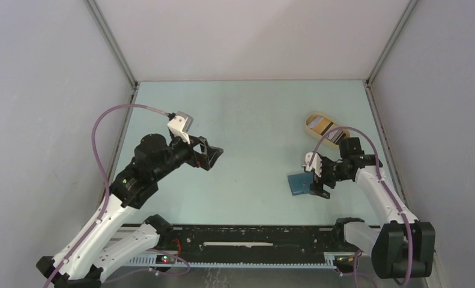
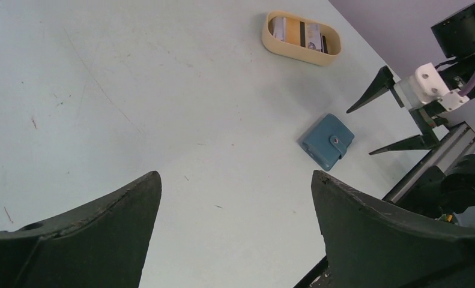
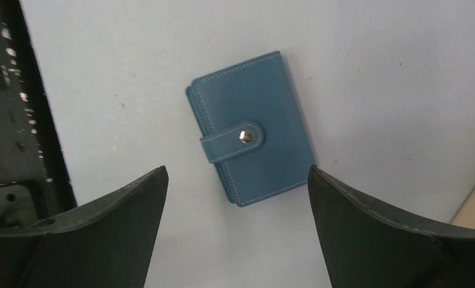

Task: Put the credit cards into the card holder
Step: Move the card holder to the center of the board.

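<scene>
While the card holder lies shut and flat on the pale counter, its strap fastened across the front by a small metal snap, the right end effector hangs directly above it. Both of its dark fingers are spread wide to either side of the wallet, touching nothing and grasping nothing. Seen from the top camera, the teal-blue holder sits on the right half of the counter, close to the black rail along the near edge, and the right wrist partly covers it. Farther back on the same side, well apart from the holder and near the right wall, stands a tan oval tray. The credit cards rest inside it, pale with darker bands. They appear to overlap one another, though at this size their number cannot be told. None of the cards is outside the tray, and none is in the holder. The left end effector is raised above the left-centre of the counter, angled toward the right side. Its fingers are released to their full spread and are empty, and it is well apart from both the holder and the tray. The left wrist view shows only bare counter between the two fingers.
</scene>
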`<move>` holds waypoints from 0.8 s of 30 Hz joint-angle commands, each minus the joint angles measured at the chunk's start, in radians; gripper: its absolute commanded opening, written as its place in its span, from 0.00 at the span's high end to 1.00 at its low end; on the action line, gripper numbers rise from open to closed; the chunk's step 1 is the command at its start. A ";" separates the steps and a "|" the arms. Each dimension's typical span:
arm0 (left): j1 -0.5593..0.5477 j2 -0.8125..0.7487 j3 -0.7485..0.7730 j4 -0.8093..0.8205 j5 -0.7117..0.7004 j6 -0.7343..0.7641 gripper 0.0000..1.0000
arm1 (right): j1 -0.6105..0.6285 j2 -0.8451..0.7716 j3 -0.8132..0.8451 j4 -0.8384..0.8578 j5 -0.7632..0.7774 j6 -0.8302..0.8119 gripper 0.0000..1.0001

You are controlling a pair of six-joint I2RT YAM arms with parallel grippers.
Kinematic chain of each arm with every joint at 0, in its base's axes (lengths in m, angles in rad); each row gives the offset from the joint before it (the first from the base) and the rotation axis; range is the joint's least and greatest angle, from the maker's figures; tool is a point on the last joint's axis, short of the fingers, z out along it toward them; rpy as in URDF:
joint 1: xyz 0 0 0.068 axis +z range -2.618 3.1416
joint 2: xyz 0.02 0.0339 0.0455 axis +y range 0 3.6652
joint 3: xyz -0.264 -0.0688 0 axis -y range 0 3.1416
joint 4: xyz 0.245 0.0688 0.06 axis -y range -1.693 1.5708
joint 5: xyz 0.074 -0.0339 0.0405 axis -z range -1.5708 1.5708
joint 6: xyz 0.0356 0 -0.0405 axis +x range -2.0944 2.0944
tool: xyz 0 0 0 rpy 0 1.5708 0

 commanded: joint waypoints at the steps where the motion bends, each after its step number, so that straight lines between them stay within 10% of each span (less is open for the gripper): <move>1: 0.010 -0.005 -0.008 0.046 0.018 0.042 0.00 | 0.011 0.040 -0.003 0.087 0.100 -0.019 0.05; 24: 0.025 -0.010 -0.006 0.043 0.017 0.039 0.00 | 0.107 0.355 0.095 0.086 0.256 -0.007 0.31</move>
